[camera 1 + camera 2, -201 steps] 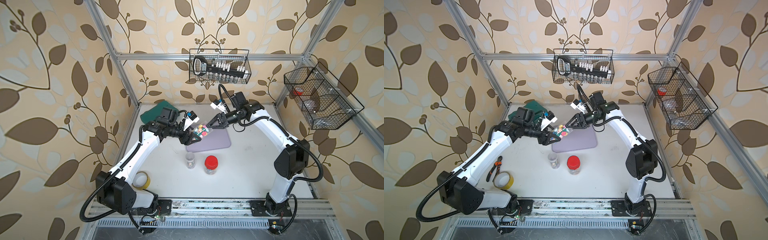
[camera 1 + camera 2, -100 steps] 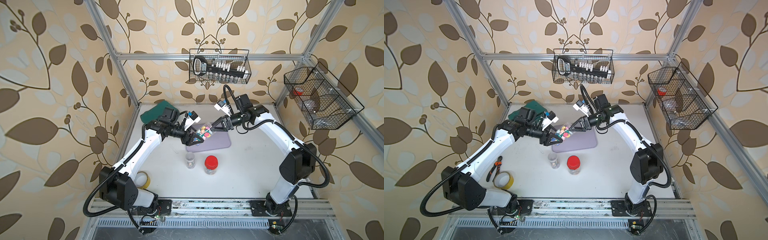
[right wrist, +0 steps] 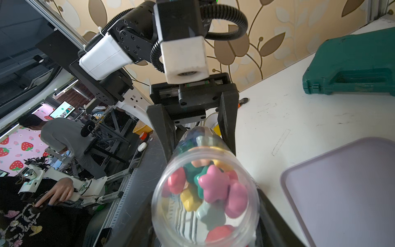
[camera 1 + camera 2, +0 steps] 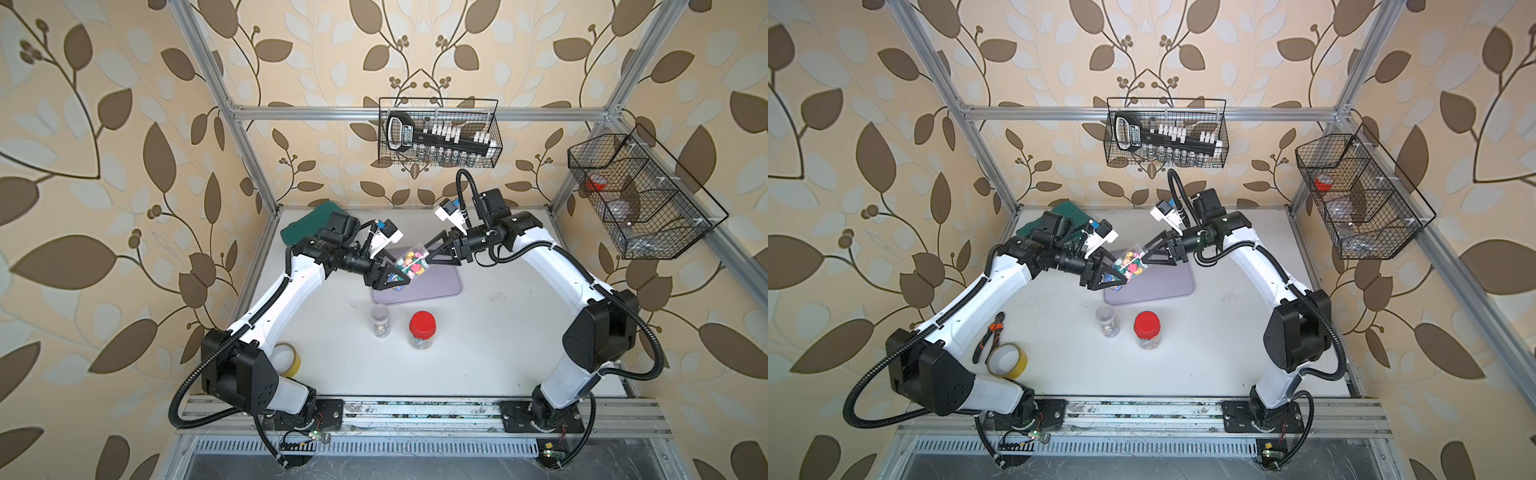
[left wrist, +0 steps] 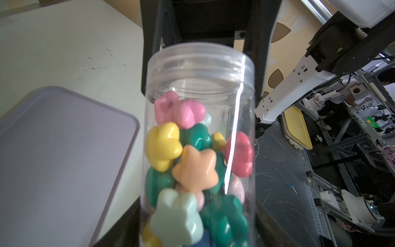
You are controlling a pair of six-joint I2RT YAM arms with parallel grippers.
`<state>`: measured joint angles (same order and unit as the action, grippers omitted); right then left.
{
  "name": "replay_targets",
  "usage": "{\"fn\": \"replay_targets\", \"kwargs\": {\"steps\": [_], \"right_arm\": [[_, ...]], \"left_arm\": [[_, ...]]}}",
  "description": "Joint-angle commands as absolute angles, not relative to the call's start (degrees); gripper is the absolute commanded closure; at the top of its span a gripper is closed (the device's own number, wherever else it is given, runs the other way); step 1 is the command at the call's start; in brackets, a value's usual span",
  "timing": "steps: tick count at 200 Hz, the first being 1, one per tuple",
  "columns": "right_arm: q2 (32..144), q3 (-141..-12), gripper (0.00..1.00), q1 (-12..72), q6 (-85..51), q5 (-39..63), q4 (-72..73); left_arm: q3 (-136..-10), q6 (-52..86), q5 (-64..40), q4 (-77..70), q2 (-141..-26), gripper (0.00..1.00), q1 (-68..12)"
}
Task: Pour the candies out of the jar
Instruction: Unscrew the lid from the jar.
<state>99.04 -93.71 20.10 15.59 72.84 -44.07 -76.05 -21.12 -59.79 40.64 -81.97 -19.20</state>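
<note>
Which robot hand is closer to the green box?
Left. The left gripper grips the candy jar on the side nearer the green box; the right gripper is past the jar.

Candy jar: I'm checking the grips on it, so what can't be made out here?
- Candy jar base: cut off by the left wrist view's edge; covered by the left pincer in both top views.
- Right pincer contact with its neck: behind the jar wall in the left wrist view; too small in both top views.
- Deeper candies: hidden by nearer ones, right wrist view.
</note>
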Motion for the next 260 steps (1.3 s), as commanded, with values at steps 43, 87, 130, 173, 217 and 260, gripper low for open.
{"fn": "replay_targets", "kwargs": {"steps": [43, 87, 130, 173, 217, 260], "right_arm": [[95.77, -94.23, 0.14, 19.01, -7.41, 69.75, -33.11], [95.50, -96.18, 0.09, 15.45, -19.70, 64.69, -32.94], [102.14, -104.49, 0.09, 16.42, -13.24, 60.48, -51.82], [104.97, -105.55, 0.15, 18.11, -11.16, 60.55, -55.13], [105.45, -105.36, 0.17, 19.52, -10.11, 61.79, -55.78], [104.89, -103.56, 0.21, 19.61, -9.67, 62.39, -55.79]], "left_arm": [[-79.42, -24.48, -57.27, 38.62, -81.61, 0.32, -19.86], [-79.41, -24.18, -50.50, 36.58, -79.96, 0.33, -20.08], [-79.40, -26.31, -42.26, 35.77, -78.02, 0.33, -22.33], [-79.89, -27.33, -39.90, 36.46, -77.65, 0.33, -23.90], [-80.08, -27.57, -40.25, 36.78, -77.51, 0.33, -24.01], [-79.94, -27.51, -40.43, 36.46, -77.35, 0.33, -23.99]]}}
